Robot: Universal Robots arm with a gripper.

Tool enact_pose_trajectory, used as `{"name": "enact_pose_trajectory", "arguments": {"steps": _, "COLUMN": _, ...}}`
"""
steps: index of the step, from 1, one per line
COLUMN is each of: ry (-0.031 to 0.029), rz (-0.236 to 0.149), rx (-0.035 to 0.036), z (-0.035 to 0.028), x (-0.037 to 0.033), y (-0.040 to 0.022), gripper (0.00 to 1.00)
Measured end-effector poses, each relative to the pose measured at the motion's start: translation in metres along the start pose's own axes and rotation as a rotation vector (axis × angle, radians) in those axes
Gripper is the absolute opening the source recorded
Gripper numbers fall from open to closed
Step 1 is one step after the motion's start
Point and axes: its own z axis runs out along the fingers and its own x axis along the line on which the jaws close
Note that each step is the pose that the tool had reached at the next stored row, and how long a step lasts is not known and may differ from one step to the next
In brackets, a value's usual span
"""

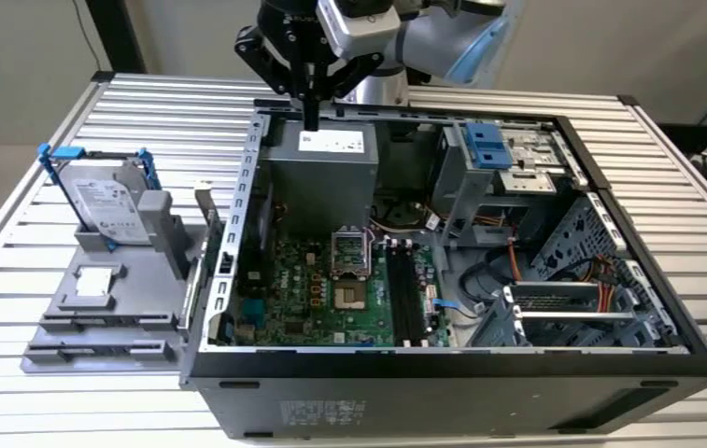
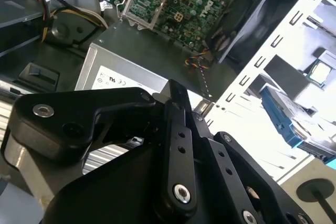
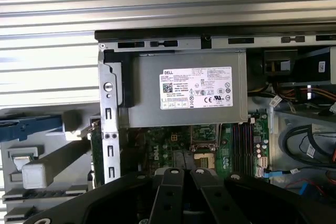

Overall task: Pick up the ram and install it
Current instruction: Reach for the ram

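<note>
Overhead, the gripper [image 1: 312,119] hangs with its fingers drawn nearly together and nothing visible between them. It is poised above the grey power supply [image 1: 322,168] at the back of the open computer case [image 1: 453,369]. Below lies the green motherboard [image 1: 316,289], its long black memory slots [image 1: 411,299] bare. The ram [image 1: 208,233] seems to be the thin board standing on edge on the grey fixture [image 1: 141,299], just outside the case wall on the exterior view's left. Near it a hard drive [image 1: 110,210] stands in a blue-edged bracket. All rests on a slatted metal table [image 1: 5,401].
</note>
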Motion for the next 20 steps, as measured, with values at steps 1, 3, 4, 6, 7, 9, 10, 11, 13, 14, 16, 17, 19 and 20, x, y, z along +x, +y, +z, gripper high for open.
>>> {"name": "enact_pose_trajectory", "arguments": {"steps": 1, "ry": 0.0, "rz": 0.0, "rx": 0.0, "z": 0.0, "x": 0.0009, "y": -0.0001, "gripper": 0.0}}
{"name": "enact_pose_trajectory", "arguments": {"steps": 3, "ry": 0.0, "rz": 0.0, "rx": 0.0001, "z": -0.0001, "x": 0.0036, "y": -0.0002, "gripper": 0.0}}
{"name": "enact_pose_trajectory", "arguments": {"steps": 4, "ry": 0.0, "rz": 0.0, "rx": 0.0001, "z": -0.0001, "x": 0.005, "y": -0.0003, "gripper": 0.0}}
{"name": "enact_pose_trajectory", "arguments": {"steps": 6, "ry": 0.0, "rz": 0.0, "rx": 0.0, "z": -0.0002, "x": 0.0078, "y": -0.0005, "gripper": 0.0}}
{"name": "enact_pose_trajectory", "arguments": {"steps": 7, "ry": 0.0, "rz": 0.0, "rx": 0.0, "z": -0.0002, "x": 0.0092, "y": -0.0006, "gripper": 0.0}}
{"name": "enact_pose_trajectory", "arguments": {"steps": 9, "ry": 0.0, "rz": 0.0, "rx": 0.0001, "z": -0.0003, "x": 0.0115, "y": -0.0008, "gripper": 0.0}}
{"name": "enact_pose_trajectory", "arguments": {"steps": 10, "ry": 0.0, "rz": 0.0, "rx": 0.0001, "z": -0.0003, "x": 0.0128, "y": -0.0009, "gripper": 0.0}}
{"name": "enact_pose_trajectory", "arguments": {"steps": 11, "ry": 0.0, "rz": 0.0, "rx": 0.0001, "z": -0.0003, "x": 0.014, "y": -0.001, "gripper": 0.0}}
{"name": "enact_pose_trajectory", "arguments": {"steps": 13, "ry": 0.0, "rz": 0.0, "rx": 0.0001, "z": -0.0004, "x": 0.0163, "y": -0.0011, "gripper": 0.0}}
{"name": "enact_pose_trajectory", "arguments": {"steps": 14, "ry": -0.0001, "rz": 0.0, "rx": 0.0, "z": -0.0004, "x": 0.0175, "y": -0.0012, "gripper": 0.0}}
{"name": "enact_pose_trajectory", "arguments": {"steps": 16, "ry": 0.0, "rz": 0.0, "rx": 0.0, "z": -0.0005, "x": 0.0212, "y": -0.0015, "gripper": 0.0}}
{"name": "enact_pose_trajectory", "arguments": {"steps": 17, "ry": 0.0, "rz": 0.0, "rx": 0.0, "z": -0.0005, "x": 0.0225, "y": -0.0016, "gripper": 0.0}}
{"name": "enact_pose_trajectory", "arguments": {"steps": 19, "ry": 0.0, "rz": 0.0, "rx": 0.0, "z": -0.0006, "x": 0.025, "y": -0.0017, "gripper": 0.0}}
{"name": "enact_pose_trajectory", "arguments": {"steps": 20, "ry": 0.0, "rz": 0.0, "rx": 0.0001, "z": -0.0006, "x": 0.0263, "y": -0.0018, "gripper": 0.0}}
